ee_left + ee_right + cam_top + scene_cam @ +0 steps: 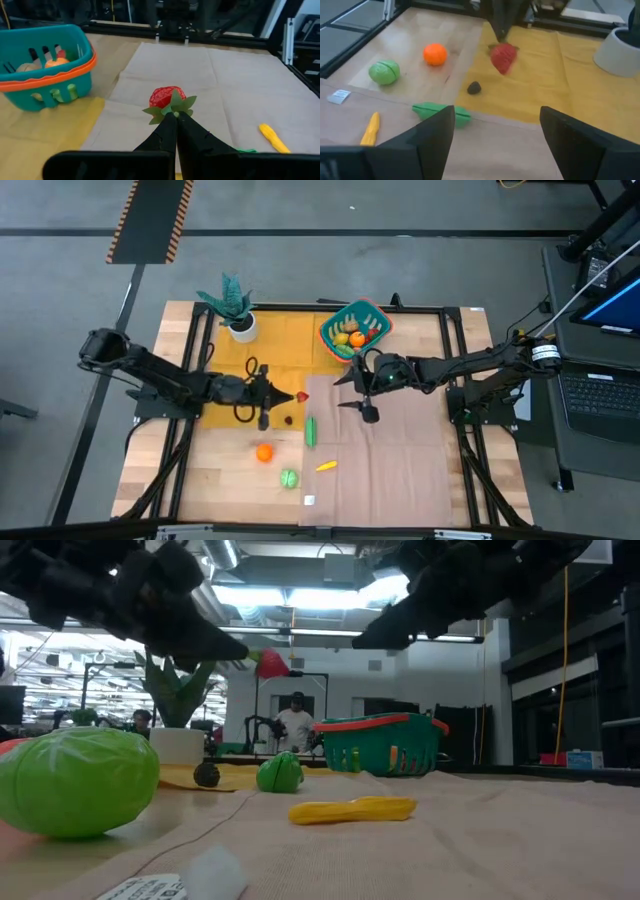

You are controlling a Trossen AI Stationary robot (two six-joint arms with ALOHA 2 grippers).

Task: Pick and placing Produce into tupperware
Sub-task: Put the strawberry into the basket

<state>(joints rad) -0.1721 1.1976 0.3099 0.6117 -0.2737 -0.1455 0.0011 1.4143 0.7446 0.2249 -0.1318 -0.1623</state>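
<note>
Nearest the low camera: big green round produce piece [75, 780] on the wood, white label scrap [190, 875] in front of it, then yellow corn-like piece [352, 809] on the beige cloth [480, 840] and a smaller green piece [279, 773] behind; left gripper [283, 395] clenched on the green leaf top of a red strawberry [167, 97], berry hanging off the fingertips above the table, near the seam where yellow mat [285, 340] meets beige cloth; right wrist view shows the same strawberry [503, 56] dangling over the yellow mat with a small dark piece [474, 88] lying on the mat below it; teal tupperware [354, 330] with orange-red rim sits at the far edge of the table between mat and cloth, already holding orange, yellow and red pieces, well apart from the held berry; right gripper [360, 388] hovers just in front of the tupperware over the cloth, fingers spread, nothing between them; loose on the table: orange [263, 452] and green round piece [289, 477] on bare wood, long green piece [311, 430] at the cloth edge, yellow piece [326, 466] on the cloth; teal potted plant in white pot [239, 315] at the far left corner of the mat; a person [296, 720] stands in the room behind
</note>
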